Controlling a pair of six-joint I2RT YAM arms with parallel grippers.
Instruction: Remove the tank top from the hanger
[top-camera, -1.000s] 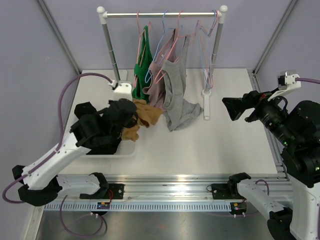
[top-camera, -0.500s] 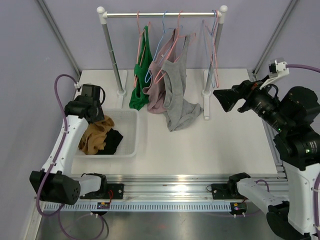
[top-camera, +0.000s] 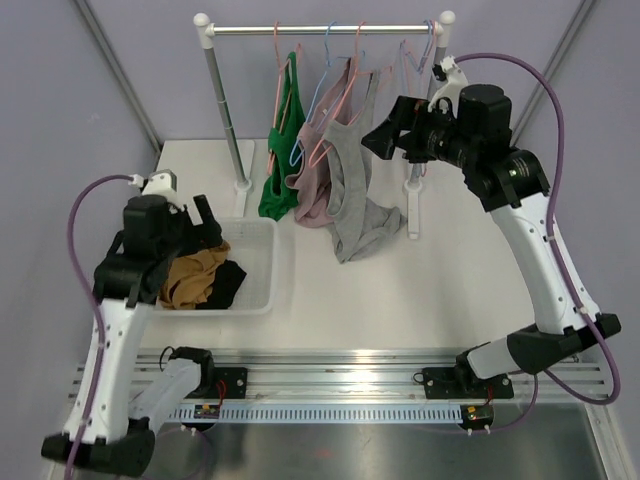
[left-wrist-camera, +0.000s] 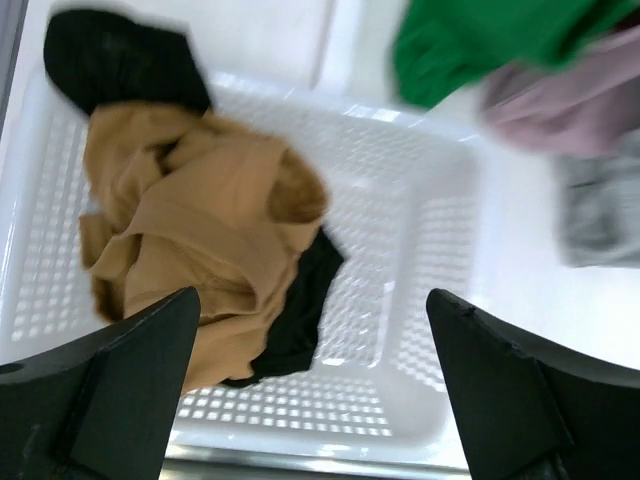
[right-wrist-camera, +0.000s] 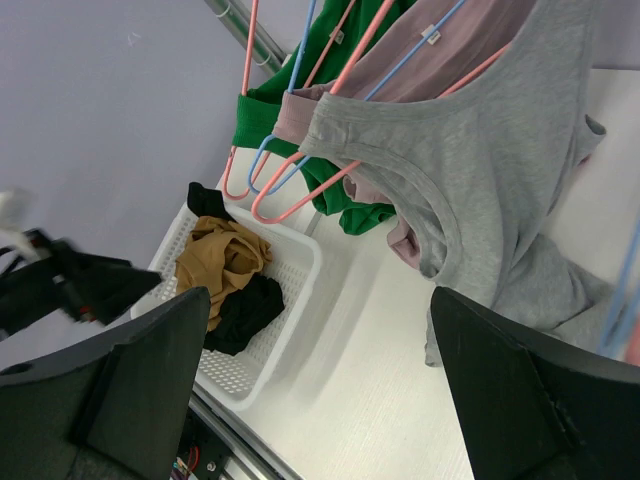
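**Both hands empty, grey top next on the rail**

My left gripper (left-wrist-camera: 310, 300) hangs over the white basket (left-wrist-camera: 452, 300), which sits on the table (top-camera: 450, 290) in front of the rail's left post; its fingers are spread wide and pinch nothing. A tan garment (left-wrist-camera: 190, 220) and a black garment (left-wrist-camera: 120, 60) lie crumpled in the basket below it; I judge that this is where freed clothes are dropped, which is why I hover there with an open hand.

My right gripper (right-wrist-camera: 320, 300) is raised close to the rail (top-camera: 320, 29), beside its right post; its fingers are spread too, and nothing sits between them. It points at the grey tank top (right-wrist-camera: 480, 170), which hangs from the rail on a pink hanger (right-wrist-camera: 300, 190) with its hem pooled on the table under the rail; I read this as lining up on the nearest top to slip its straps off.

Further along the rail, towards the left post, hang a mauve top (top-camera: 315, 170) and then a green top (top-camera: 280, 150), each on its own hanger.

I can read no brand, label or writing on anything; small tabs on the hangers are too small to make out.
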